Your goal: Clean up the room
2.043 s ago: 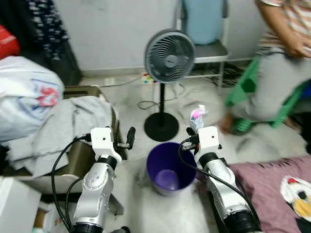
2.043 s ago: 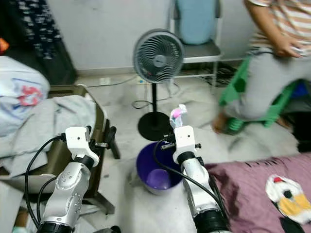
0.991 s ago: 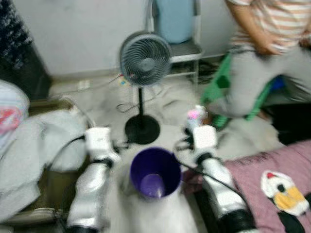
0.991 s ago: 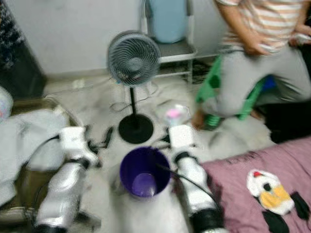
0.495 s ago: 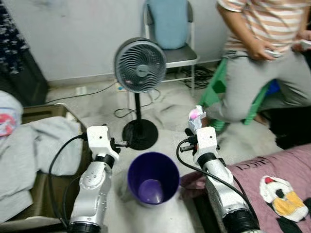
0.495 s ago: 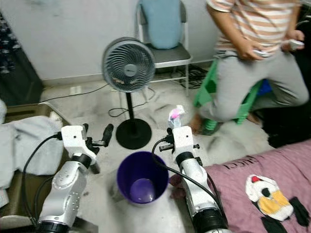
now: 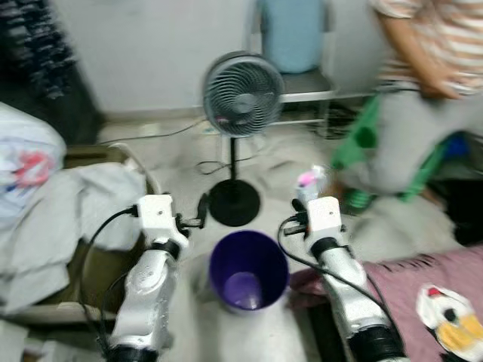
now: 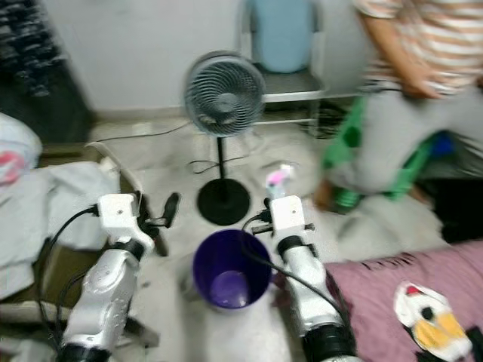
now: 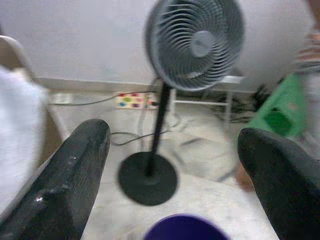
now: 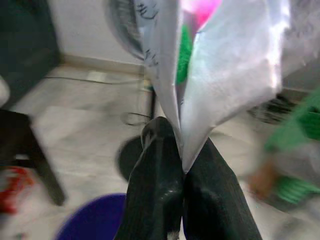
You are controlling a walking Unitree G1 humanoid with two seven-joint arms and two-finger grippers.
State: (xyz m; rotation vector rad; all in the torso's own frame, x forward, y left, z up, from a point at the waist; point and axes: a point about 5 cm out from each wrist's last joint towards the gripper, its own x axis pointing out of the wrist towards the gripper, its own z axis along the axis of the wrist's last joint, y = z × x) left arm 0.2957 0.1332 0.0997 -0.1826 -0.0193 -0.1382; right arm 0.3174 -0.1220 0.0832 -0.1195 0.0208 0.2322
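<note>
Right hand (image 7: 309, 197) pinches a crinkly plastic wrapper (image 7: 309, 179) upright between pressed-together fingers (image 10: 165, 170), and the purple bin (image 7: 249, 270) sits low at about eight o'clock from it, between both arms. Left hand (image 7: 201, 209), fingers spread and holding nothing, hovers at the bin's ten o'clock. The bin looks empty inside, so I'd judge a short inward swing puts the wrapper over its mouth.

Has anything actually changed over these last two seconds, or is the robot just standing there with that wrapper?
Mostly the camera swung, so the whole scene slid sideways. The person by the green stool shifted. The right gripper stays shut on the crinkly wrapper, beside the purple bin rather than over it, and has not let go. The left gripper stays open and empty. The fan has not moved.
</note>
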